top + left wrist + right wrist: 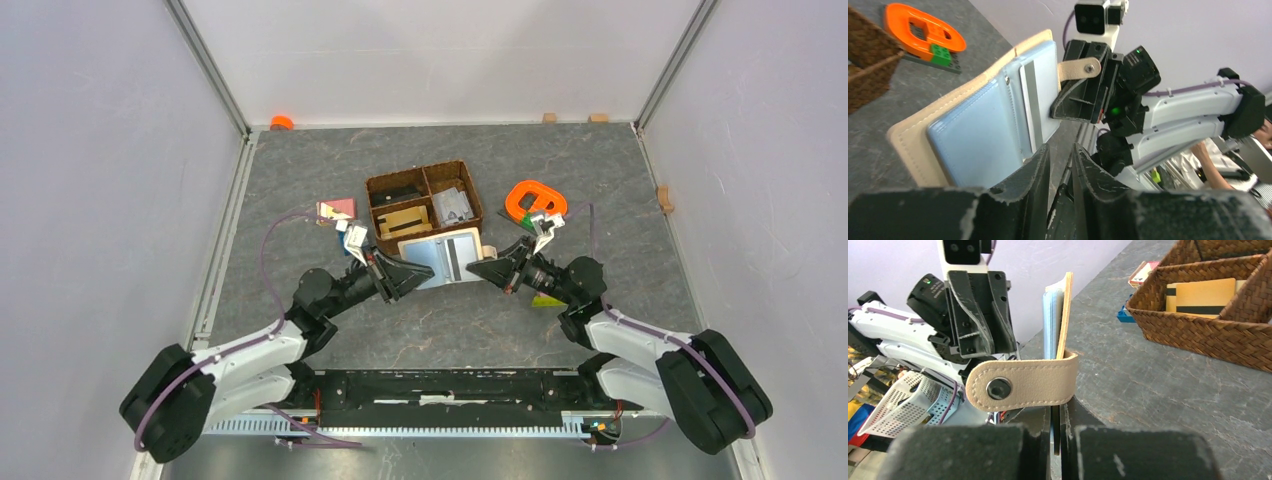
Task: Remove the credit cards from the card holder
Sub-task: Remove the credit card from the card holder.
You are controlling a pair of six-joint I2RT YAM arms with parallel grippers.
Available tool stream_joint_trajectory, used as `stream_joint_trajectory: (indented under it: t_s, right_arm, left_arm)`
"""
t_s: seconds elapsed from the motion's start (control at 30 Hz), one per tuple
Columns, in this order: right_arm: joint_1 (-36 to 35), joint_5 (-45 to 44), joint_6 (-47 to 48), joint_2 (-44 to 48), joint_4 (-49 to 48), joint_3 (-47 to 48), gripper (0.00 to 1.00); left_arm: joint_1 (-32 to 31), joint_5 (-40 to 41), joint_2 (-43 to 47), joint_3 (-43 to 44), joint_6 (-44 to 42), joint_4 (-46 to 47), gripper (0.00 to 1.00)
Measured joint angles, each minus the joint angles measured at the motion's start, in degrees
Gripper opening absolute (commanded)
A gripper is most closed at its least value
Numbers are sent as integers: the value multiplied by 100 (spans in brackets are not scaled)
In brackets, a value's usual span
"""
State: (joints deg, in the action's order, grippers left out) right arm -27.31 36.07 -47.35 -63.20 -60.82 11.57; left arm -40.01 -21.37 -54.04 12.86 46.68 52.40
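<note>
The beige card holder is held open and up on edge above the table between my two grippers. Its pale blue inside faces the left wrist camera, and a pale card with a grey stripe sits in a pocket. My right gripper is shut on the holder's edge, with the snap tab draped across its fingers. It also shows in the top view. My left gripper is at the holder's lower edge, its fingers a narrow gap apart with nothing between them. It also shows in the top view.
A brown woven divided basket stands just behind the holder, with a beige striped card, a grey card and a dark item in its compartments. An orange ring on bricks lies at the right. A pink card box lies left of the basket.
</note>
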Motion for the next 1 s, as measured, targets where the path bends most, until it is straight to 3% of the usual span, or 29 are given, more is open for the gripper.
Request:
stream_joint_trajectory:
  t_s: [0.3,0.43,0.67,1.0]
  right_arm:
    - [-249,149,-103,-177,-380,0,0]
    - [-308,179,-105,-184,-470,9,0]
    - [-332,243,-144,-216,-564,11,0]
    - [-330,234,-254,-358,-669,11,0]
  left_arm:
    - [-63,-501,-1038,157,365,903,27]
    - [-63,-584,-1102,173,455,1058,36]
    - [-63,-472,-1021,264,455,710,42]
    - [-57,-448,-1141,435,448,398,39]
